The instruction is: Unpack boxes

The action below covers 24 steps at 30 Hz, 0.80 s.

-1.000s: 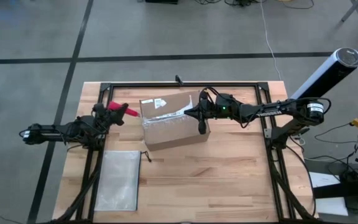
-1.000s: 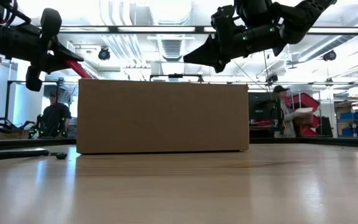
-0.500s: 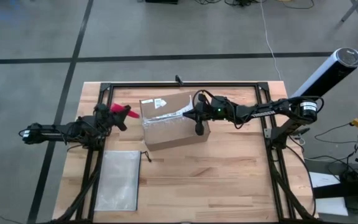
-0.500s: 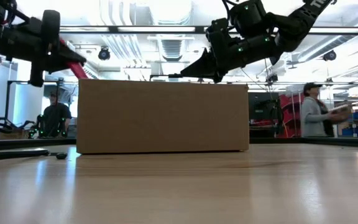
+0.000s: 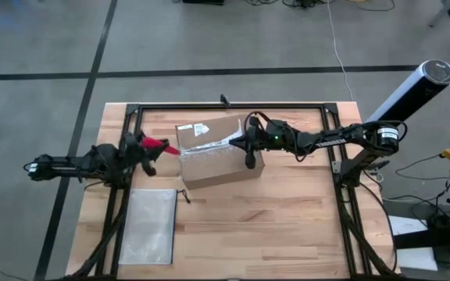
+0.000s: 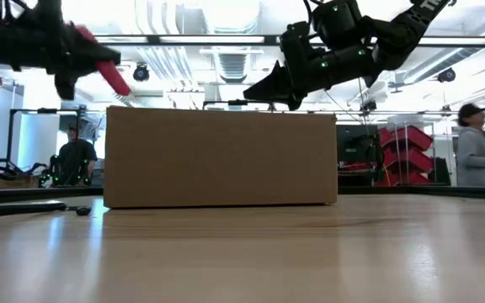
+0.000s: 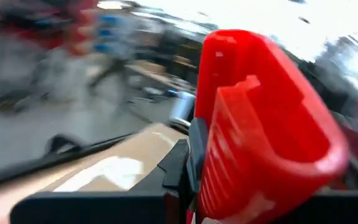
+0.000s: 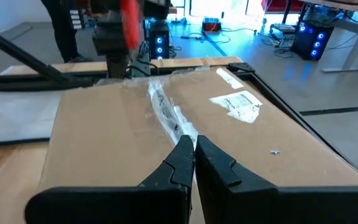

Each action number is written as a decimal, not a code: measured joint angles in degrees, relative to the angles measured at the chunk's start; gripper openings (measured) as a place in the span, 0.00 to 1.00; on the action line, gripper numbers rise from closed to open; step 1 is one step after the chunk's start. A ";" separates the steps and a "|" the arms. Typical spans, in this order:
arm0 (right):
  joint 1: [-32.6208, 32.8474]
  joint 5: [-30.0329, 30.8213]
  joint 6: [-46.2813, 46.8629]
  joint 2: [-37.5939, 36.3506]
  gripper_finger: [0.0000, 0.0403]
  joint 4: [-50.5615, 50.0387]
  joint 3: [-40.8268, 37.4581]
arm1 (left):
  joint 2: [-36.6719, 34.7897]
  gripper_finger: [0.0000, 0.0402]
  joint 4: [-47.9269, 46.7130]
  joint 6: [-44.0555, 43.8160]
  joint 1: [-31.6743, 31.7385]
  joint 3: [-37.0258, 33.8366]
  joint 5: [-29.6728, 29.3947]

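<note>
Left hand [image 5: 143, 147] w/ red knife [image 5: 156, 144] clamped in it has swung back toward box [image 5: 219, 151], tip approx. at its left edge, prob. not touching. Right hand [image 5: 246, 146], fingers closed prob. on packing tape, rests on box's taped top, mid-table [image 5: 287, 211].

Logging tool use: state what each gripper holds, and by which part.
Left gripper: red utility knife, gripped at its handle end. Right gripper: shut, probably holding packing tape, over the cardboard box.
</note>
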 joint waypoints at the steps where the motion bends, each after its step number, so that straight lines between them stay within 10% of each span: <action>1: 0.02 -0.02 0.03 0.00 0.00 0.03 0.00 | 0.09 0.08 0.03 -2.87 0.00 -0.59 -1.61; 12: 0.27 -0.25 0.31 -0.04 0.00 0.34 0.02 | 1.01 0.08 0.56 -33.96 -0.04 -7.10 -19.07; 24: 1.15 -2.08 0.25 -0.02 0.00 -1.62 0.02 | 0.90 0.08 2.20 -33.87 -0.11 -8.12 -21.94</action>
